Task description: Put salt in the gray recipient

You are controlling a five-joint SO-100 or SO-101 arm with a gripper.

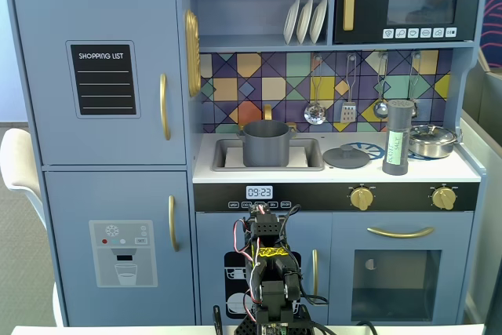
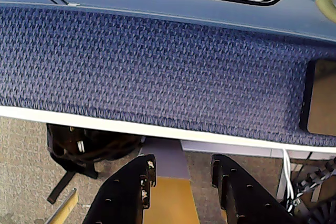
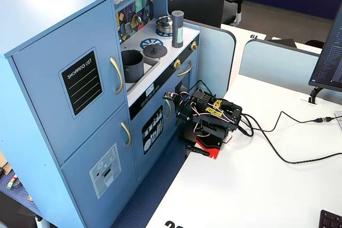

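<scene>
The salt shaker (image 1: 398,137), a tall grey cylinder with a green label, stands on the right of the toy kitchen's counter; it also shows in a fixed view (image 3: 177,29). The gray pot (image 1: 265,143) sits in the sink, seen in both fixed views (image 3: 132,65). My arm (image 1: 271,268) is folded low in front of the kitchen, on the white table (image 3: 256,174), far below both things. In the wrist view my gripper (image 2: 181,163) is open and empty, pointing down over the table edge at the floor.
A flat grey lid (image 1: 347,156) and a silver pot (image 1: 431,140) sit on the stove beside the shaker. Utensils hang on the back wall above. A blue fabric panel (image 2: 157,72) and a black bag (image 2: 84,148) on the floor fill the wrist view. Cables (image 3: 288,148) run across the table.
</scene>
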